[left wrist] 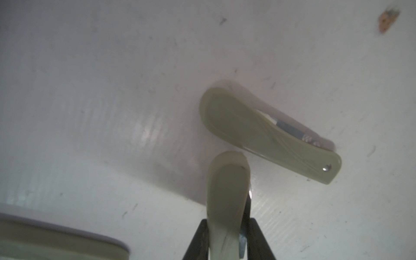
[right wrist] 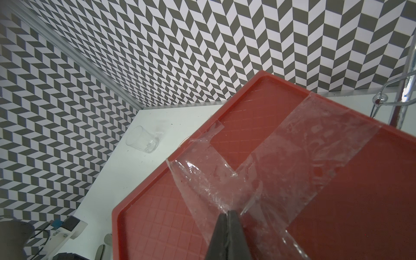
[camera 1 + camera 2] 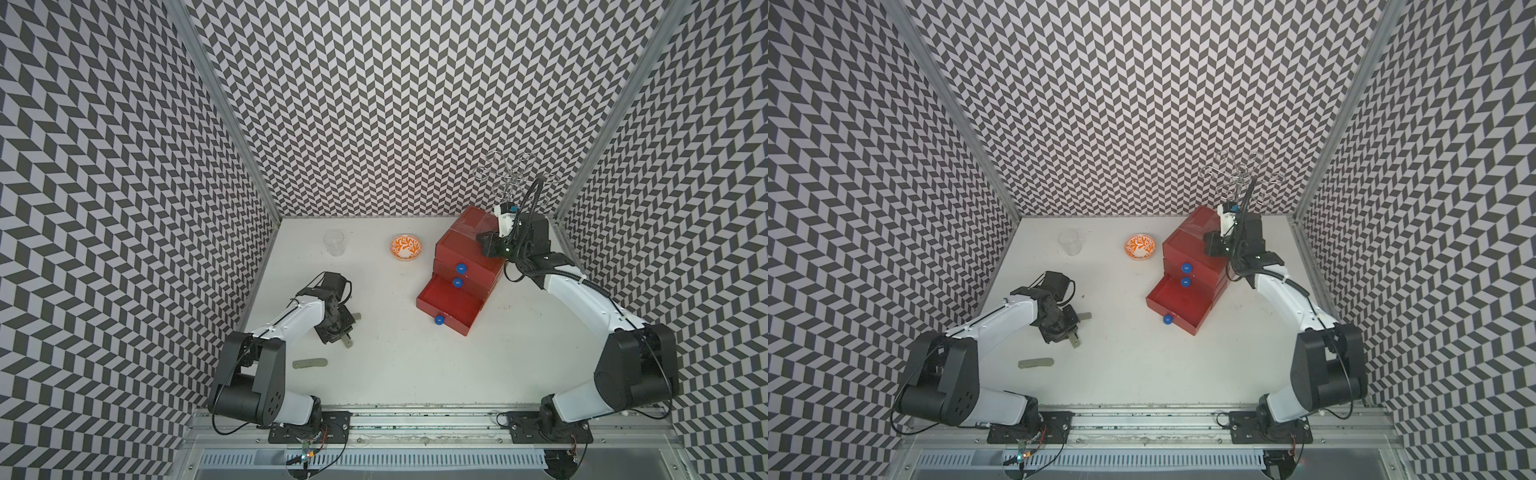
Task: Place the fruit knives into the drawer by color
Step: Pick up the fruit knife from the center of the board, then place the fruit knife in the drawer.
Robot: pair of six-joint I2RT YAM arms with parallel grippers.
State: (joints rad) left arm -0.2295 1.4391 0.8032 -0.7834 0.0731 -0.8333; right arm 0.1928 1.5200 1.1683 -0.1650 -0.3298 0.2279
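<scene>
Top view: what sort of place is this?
Probably a robot test cell, not a home: chevron-patterned walls box in a white table, and two robot arms are mounted on a metal rail.

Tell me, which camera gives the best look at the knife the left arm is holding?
The left wrist view: the grey-green knife fills the foreground, clamped between the left fingers. In both top views the left arm hides most of it. The right wrist view faces the red chest instead, not the knife.
</scene>
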